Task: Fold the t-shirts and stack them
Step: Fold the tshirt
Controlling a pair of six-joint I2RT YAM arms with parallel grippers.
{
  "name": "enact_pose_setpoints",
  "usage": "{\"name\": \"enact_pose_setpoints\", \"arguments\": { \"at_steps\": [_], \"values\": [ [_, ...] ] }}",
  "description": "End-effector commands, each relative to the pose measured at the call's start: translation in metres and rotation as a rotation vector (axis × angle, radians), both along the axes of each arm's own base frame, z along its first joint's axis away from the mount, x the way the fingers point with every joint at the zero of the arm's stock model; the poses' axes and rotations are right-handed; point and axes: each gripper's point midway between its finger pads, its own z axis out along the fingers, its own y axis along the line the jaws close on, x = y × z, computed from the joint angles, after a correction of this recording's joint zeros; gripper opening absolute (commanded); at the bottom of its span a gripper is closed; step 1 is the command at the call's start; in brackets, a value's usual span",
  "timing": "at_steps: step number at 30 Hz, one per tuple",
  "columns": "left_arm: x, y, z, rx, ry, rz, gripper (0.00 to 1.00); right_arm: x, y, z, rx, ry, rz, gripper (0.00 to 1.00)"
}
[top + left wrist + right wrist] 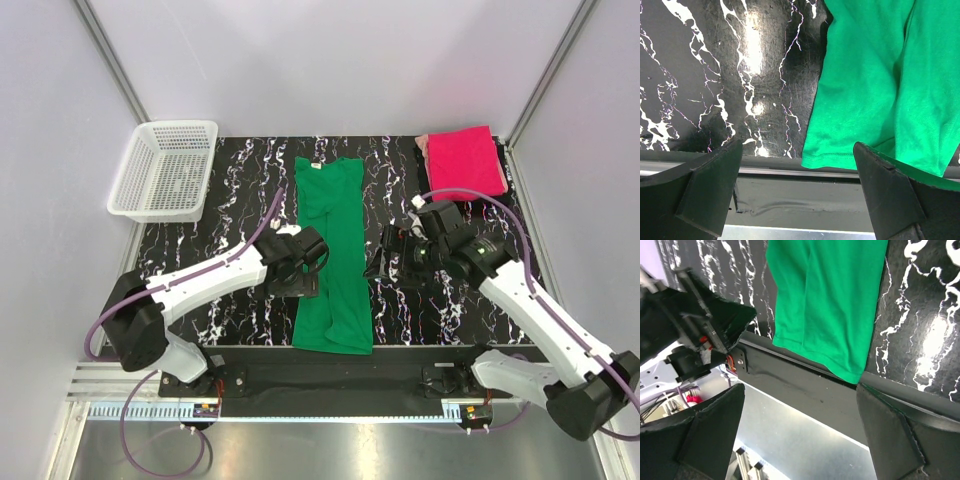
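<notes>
The green t-shirt [332, 255] lies folded lengthwise as a long narrow strip down the middle of the black marbled table [240, 200], with its hem at the near edge. The pink t-shirt [462, 160] lies folded at the back right corner. My left gripper [300, 262] is open and empty just left of the green strip. In the left wrist view [797, 200] the shirt's hem corner [865, 100] lies ahead between the fingers. My right gripper [392, 255] is open and empty just right of the strip. The right wrist view [800, 440] shows the green shirt [830, 305] ahead.
A white mesh basket [165, 170] stands at the back left corner. The table's near edge and a metal rail [790, 172] run just below the shirt's hem. The left arm's gripper [695, 315] shows at the upper left of the right wrist view.
</notes>
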Motion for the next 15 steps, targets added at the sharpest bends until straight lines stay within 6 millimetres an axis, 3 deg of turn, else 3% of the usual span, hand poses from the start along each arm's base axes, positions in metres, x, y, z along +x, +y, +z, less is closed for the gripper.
{"name": "enact_pose_setpoints", "arguments": {
  "at_steps": [1,3,4,7,9,12,15],
  "values": [
    [0.004,-0.004,0.006,-0.018,-0.013,-0.003,0.99,0.007,0.008,-0.004,0.004,0.043,0.018,1.0],
    [0.005,-0.005,0.007,-0.018,-0.015,-0.004,0.99,-0.006,0.027,-0.008,0.096,0.121,0.125,1.0],
    [0.005,-0.004,0.01,-0.025,-0.024,0.0,0.99,-0.007,0.03,-0.022,0.078,0.189,0.135,1.0],
    [0.005,0.0,0.016,-0.044,-0.056,0.024,0.97,-0.015,0.035,-0.04,0.078,0.303,0.178,1.0],
    [0.004,0.004,0.017,-0.052,-0.071,0.033,0.93,-0.009,0.036,-0.032,0.078,0.239,0.194,1.0],
    [0.002,0.01,0.017,-0.077,-0.077,0.051,0.95,0.007,0.016,-0.016,0.034,0.055,0.078,1.0],
    [-0.002,0.014,0.011,-0.085,-0.052,0.059,0.99,-0.001,0.02,-0.021,0.166,0.152,0.111,1.0]
  ]
}}
